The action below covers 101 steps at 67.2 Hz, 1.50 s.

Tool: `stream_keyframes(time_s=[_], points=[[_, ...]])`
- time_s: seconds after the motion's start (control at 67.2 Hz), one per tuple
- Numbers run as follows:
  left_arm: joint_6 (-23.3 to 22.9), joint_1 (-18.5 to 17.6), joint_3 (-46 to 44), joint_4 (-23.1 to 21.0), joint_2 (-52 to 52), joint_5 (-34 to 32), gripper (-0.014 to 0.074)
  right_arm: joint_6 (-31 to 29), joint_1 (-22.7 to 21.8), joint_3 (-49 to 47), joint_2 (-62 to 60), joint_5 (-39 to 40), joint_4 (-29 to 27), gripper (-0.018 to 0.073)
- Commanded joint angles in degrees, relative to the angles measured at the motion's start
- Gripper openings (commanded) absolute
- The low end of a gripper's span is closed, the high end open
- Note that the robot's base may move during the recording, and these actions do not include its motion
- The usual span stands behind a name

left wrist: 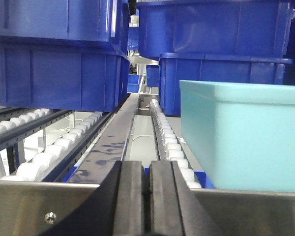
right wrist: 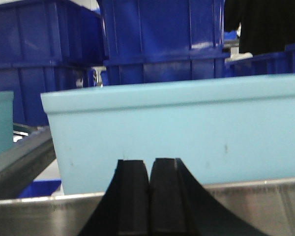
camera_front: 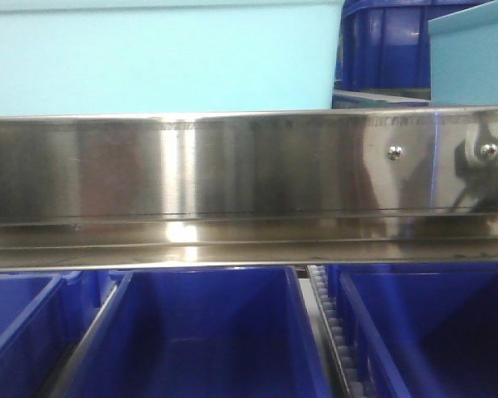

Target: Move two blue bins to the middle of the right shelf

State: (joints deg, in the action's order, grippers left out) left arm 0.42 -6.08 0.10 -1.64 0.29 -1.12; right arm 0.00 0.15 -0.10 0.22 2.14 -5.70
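The left gripper (left wrist: 147,196) has its two black pads pressed together with only a thin seam between them, and nothing is caught there. It sits just behind a stainless steel shelf rail (left wrist: 246,211), looking down a lane of white roller tracks (left wrist: 169,142). The right gripper (right wrist: 148,196) is likewise closed on nothing, its pads meeting just in front of a steel edge (right wrist: 265,206).

In the left wrist view, dark blue bins (left wrist: 59,73) are stacked two high on the left lane. A second stack (left wrist: 221,54) is further back on the right lane, behind a pale blue bin (left wrist: 246,142) that sits near the rail. In the right wrist view, another pale blue bin (right wrist: 187,132) stands straight ahead of the closed pads, just past the steel edge, with dark blue bins (right wrist: 162,39) behind it.

The front view shows the steel rail (camera_front: 232,166) running across the middle. Three open dark blue bins sit side by side on the level below: left (camera_front: 17,323), middle (camera_front: 199,332) and right (camera_front: 432,323). A pale blue bin wall (camera_front: 149,58) rises above the rail
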Motion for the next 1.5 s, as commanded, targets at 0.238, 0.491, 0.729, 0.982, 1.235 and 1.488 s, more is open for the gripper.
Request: stream_keyframes(time_s=[0.238,0.491,0.729,0.982,1.235,1.488], points=[[0.01,0.16,-1.04,-4.56,-0.29,-7.48,-0.0111,-0.54,-0.27,-2.96,-0.22,2.03,0.0,-0.0162],[0.01,0.16,-19.05,0.46,3.66,10.56,-0.0049,-0.54,3.04,-22.79,6.03,-15.75,6.37,-0.0162],[0.01,0.16,-31.86,0.89,15.91,17.01,0.0278,-0.54,8.64,-35.66,22.3,-18.55,7.27,0.0157],[0.01,-4.64,-37.09,0.28,23.43,15.34,0.0535,-0.54,14.12,-43.01,36.57,-18.43,7.17,0.0575],[0.01,-9.51,-51.41,-2.21,36.5,29.21,0.057,-0.54,25.12,-59.94,51.06,-29.02,5.19,0.0568],[0.01,-10.1,-68.66,-2.74,51.38,45.4,0.057,2.15,30.37,-81.92,69.17,-49.73,2.67,0.0568]])
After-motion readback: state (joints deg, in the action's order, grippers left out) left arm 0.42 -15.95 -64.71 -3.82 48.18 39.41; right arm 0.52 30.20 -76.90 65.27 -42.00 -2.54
